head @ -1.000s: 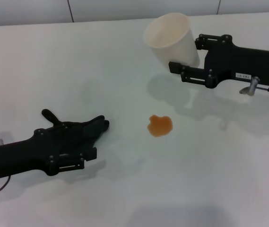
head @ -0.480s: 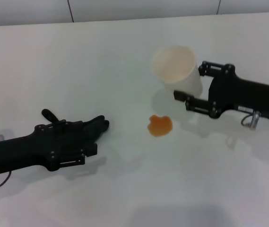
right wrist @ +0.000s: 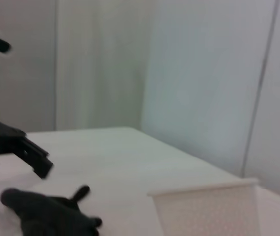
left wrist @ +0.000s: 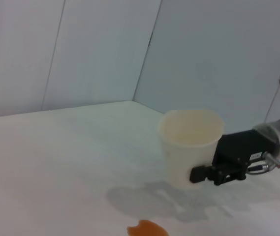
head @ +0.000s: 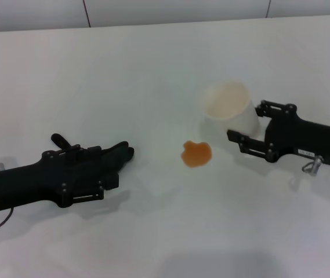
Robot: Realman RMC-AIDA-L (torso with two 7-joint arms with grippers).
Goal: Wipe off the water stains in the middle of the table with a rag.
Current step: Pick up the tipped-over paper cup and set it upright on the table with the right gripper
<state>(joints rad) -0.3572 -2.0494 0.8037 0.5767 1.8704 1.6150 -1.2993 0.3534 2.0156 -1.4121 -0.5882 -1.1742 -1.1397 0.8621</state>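
Orange water stains [head: 196, 153] sitting mid-table [head: 153, 69]. Left gripper [head: 104, 171] resting over black rag [head: 115, 155], jaw state unclear. Right gripper [head: 251, 130] clamping upright paper cup [head: 229, 108] beside stain.

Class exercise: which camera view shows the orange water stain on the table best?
The head view: the whole lobed water stain lies unobstructed on the table between both grippers. The left wrist view catches only its top edge at the frame bottom; the right wrist view does not show it.

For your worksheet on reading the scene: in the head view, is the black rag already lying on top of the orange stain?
No: the rag lies at the left gripper, apart from the water stains, with bare table between them.
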